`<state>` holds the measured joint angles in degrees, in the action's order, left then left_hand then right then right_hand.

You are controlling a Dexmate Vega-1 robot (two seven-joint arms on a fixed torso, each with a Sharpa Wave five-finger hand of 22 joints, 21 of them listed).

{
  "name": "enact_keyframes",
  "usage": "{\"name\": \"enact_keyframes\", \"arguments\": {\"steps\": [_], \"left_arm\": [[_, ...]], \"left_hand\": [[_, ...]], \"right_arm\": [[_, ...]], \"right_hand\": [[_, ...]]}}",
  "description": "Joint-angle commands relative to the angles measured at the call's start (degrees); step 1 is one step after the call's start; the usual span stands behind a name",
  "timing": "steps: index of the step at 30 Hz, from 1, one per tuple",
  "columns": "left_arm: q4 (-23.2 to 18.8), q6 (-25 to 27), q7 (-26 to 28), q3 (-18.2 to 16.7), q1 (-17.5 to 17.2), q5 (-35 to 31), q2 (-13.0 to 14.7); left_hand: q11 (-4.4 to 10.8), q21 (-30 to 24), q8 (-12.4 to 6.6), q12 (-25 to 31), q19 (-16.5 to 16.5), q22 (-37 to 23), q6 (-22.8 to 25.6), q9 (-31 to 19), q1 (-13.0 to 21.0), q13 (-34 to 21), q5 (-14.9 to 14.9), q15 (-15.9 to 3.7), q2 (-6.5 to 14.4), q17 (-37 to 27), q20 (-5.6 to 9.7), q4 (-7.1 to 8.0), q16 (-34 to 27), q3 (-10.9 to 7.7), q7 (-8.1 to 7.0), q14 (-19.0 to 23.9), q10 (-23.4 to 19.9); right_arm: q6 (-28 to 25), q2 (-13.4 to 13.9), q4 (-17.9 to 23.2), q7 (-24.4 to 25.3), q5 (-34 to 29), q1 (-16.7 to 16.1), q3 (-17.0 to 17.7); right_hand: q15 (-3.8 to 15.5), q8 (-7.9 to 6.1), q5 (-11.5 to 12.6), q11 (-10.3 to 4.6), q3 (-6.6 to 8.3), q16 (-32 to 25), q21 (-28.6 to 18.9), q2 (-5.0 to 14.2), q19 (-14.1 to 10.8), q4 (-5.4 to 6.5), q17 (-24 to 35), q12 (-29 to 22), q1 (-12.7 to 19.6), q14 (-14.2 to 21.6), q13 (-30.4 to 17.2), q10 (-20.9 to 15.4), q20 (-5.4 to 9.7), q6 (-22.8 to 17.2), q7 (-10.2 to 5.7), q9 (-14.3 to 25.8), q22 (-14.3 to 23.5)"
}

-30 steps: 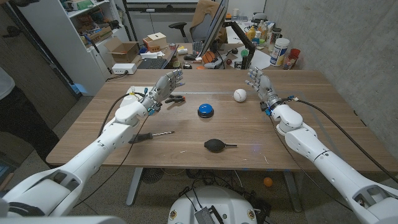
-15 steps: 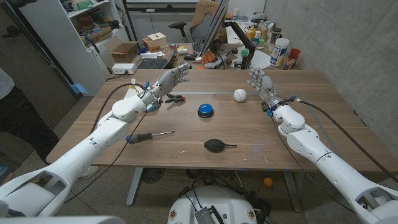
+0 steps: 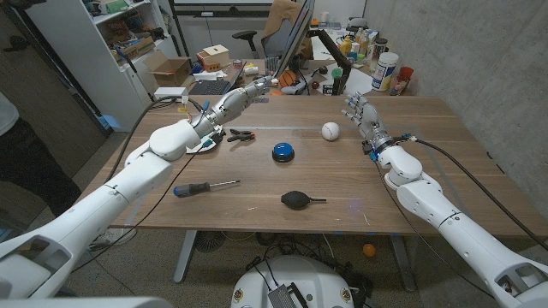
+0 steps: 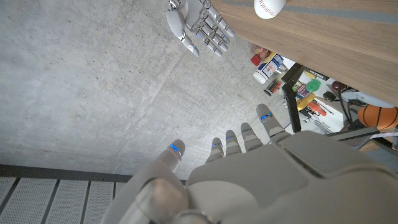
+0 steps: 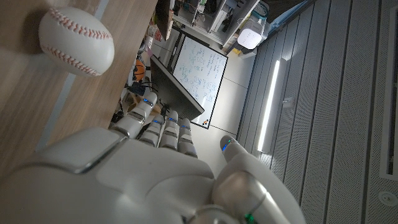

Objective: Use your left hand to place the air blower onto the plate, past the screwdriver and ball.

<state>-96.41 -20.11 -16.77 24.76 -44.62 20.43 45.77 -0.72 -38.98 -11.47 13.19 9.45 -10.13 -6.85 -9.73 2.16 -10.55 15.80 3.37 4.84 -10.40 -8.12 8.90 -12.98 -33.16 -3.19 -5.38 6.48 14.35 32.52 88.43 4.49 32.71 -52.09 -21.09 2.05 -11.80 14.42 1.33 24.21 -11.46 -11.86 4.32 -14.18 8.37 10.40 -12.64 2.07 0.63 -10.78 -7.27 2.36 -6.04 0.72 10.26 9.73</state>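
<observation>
Wooden counter [image 3: 411, 162] fills the middle of a cluttered workshop. Both arms reach in from the lower corners. At ten o'clock, the left robot hand [image 3: 244, 92] hangs with fingers extended and holding nothing, above a white plate [image 3: 204, 141] half hidden under its arm. At two o'clock, the right robot hand [image 3: 358, 113] is spread and empty, near the ball [image 3: 330, 130]. A screwdriver [image 3: 203, 186] lies at eight o'clock. The black air blower [image 3: 299, 199] sits at six o'clock, ungrasped. Best approach, probably: bring the left robot hand back and down, gripping the bulb rather than the nozzle.
</observation>
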Motion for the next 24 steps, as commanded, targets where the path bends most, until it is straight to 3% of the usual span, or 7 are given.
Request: {"name": "enact_keyframes", "arguments": {"steps": [1,5,12,20,24], "left_arm": [[-7.53,0.77,-2.03,0.97,2.23,-5.42,2.91],[-9.81,2.15,-3.23,1.62,3.59,-7.54,3.65],[-13.32,3.48,-5.58,3.40,5.76,-11.51,4.13],[-16.97,4.63,-8.65,5.71,7.79,-15.83,4.21],[-18.64,4.98,-9.80,6.60,8.67,-17.93,4.02]], "left_hand": [[0.66,0.28,0.20,0.34,-0.48,-0.01,0.15,-0.28,1.09,-0.08,-0.11,-0.28,1.96,0.12,-0.06,-1.17,0.29,-0.10,-0.86,0.77,-0.51],[1.32,0.81,0.60,-0.11,-0.60,0.04,-0.25,-0.27,2.10,-0.11,-0.45,-0.44,0.32,0.24,0.35,-2.77,0.92,0.12,-1.68,0.53,-0.10],[1.24,1.35,0.86,-0.50,-0.50,0.03,-0.76,-0.29,3.08,-0.13,-0.67,-0.23,-0.14,0.28,0.06,-3.97,1.40,-0.02,-2.89,0.22,0.34],[1.56,2.10,0.89,-1.01,-0.33,0.01,-0.91,-0.33,4.31,-0.18,-1.10,-0.39,-1.05,0.27,-0.13,-5.65,1.95,0.02,-5.98,-0.49,1.17],[1.75,2.37,0.93,-1.18,-0.30,-0.01,-1.04,-0.35,4.72,-0.20,-1.29,-0.46,-1.38,0.25,-0.40,-6.24,2.16,0.08,-6.83,-0.94,1.50]], "right_arm": [[0.23,0.83,2.15,1.21,-0.18,-1.95,0.82],[0.48,1.24,2.99,1.71,-0.33,-2.85,1.25],[1.07,1.79,4.33,2.69,-0.37,-4.58,2.22],[1.53,2.15,5.19,3.18,-0.17,-5.92,3.03],[1.77,2.26,5.43,3.35,-0.09,-6.45,3.37]], "right_hand": [[1.56,0.02,0.35,-0.05,-0.19,0.14,-0.04,1.91,-0.53,-0.05,0.11,0.33,-0.26,0.38,-0.14,-0.32,1.88,-0.61,-0.05,0.14,0.22],[1.53,0.08,0.36,0.02,-0.20,0.18,-0.01,1.91,-0.55,-0.05,0.12,0.37,-0.26,0.38,-0.14,-0.35,1.87,-0.60,-0.06,0.14,0.22],[1.53,0.14,0.38,0.08,-0.22,0.22,0.02,1.91,-0.56,-0.04,0.12,0.43,-0.27,0.41,-0.14,-0.40,1.88,-0.65,-0.07,0.15,0.22],[1.49,0.21,0.40,0.04,-0.24,0.27,0.06,1.92,-0.60,-0.04,0.12,0.47,-0.27,0.44,-0.15,-0.51,1.86,-0.68,-0.03,0.15,0.22],[1.53,0.23,0.41,0.12,-0.26,0.29,0.08,1.91,-0.60,-0.04,0.12,0.51,-0.27,0.46,-0.15,-0.53,1.87,-0.74,-0.01,0.15,0.22]]}}
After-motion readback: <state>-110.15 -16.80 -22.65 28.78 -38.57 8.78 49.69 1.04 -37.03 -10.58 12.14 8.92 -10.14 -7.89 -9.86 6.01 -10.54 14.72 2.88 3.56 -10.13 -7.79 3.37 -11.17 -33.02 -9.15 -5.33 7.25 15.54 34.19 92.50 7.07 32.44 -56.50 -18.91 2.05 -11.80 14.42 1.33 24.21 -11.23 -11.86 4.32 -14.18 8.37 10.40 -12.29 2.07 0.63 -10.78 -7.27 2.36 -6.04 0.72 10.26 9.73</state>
